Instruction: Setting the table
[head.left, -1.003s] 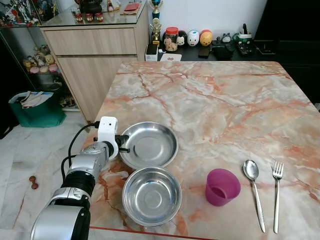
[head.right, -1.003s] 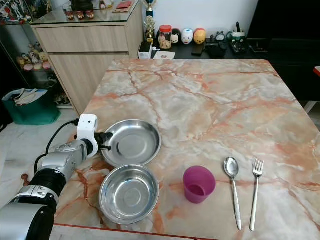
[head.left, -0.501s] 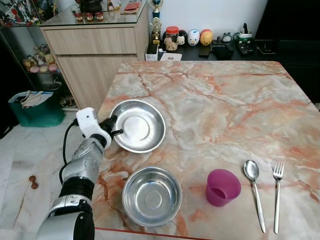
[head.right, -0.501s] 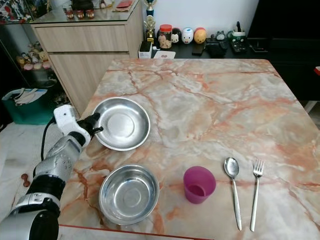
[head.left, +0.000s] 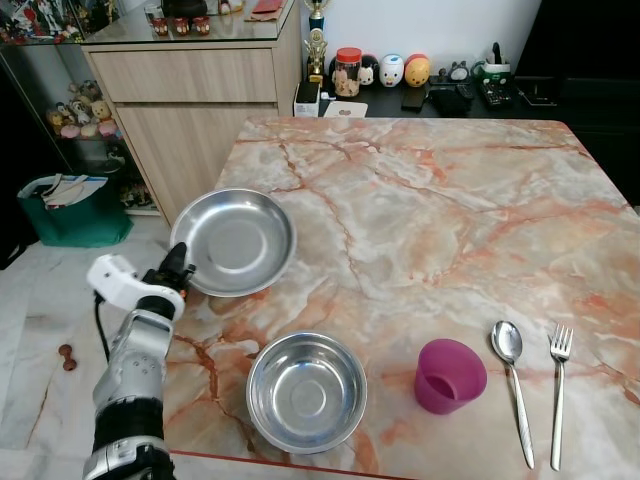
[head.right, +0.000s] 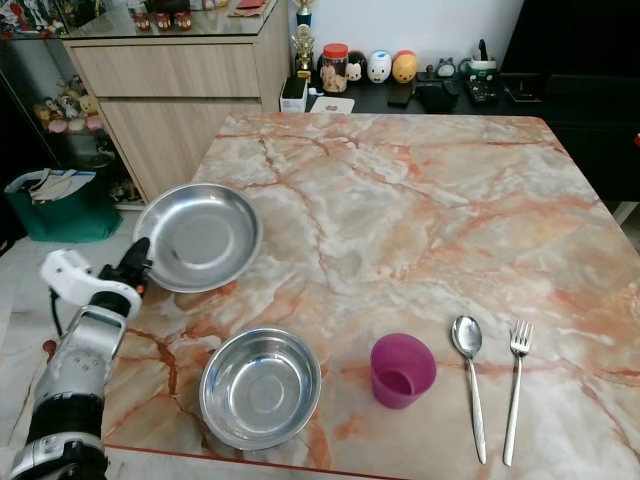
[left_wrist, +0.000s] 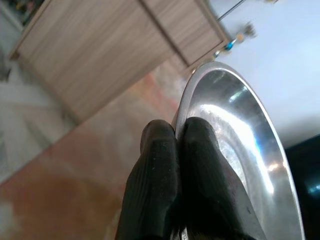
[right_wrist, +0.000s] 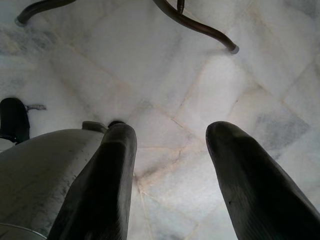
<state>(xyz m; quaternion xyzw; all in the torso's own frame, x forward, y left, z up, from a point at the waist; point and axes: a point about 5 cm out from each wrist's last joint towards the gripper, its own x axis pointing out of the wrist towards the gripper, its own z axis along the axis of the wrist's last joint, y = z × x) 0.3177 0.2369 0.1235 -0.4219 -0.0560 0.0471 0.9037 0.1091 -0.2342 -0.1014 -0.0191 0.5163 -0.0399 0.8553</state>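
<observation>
Steel shines at the left edge of the marble surface, where the left gripper holds a plate by its near-left rim. In the left wrist view the two black fingers are pressed together with the thin rim pinched between them. The plate looks lifted and a little tilted, and its left part hangs out past the edge of the surface, over the floor. I cannot tell if any part of it touches the marble.

To the right and nearer stands a steel bowl, apart from the plate. Further right are a purple cup, then a spoon and a fork lying side by side, near each other but not touching.

The right gripper hangs idle over the tiled floor, with its fingers spread wide.

The step in hand seems to be carrying the plate to its place in the setting. A pinch on such a thin, smooth rim is weak, so the plate can swing or slip. It would be better to keep it level, move slowly, and bring it fully over the surface before lowering. The bowl and the cup need some room when the plate passes. The fingers should part only when the plate lies flat.
</observation>
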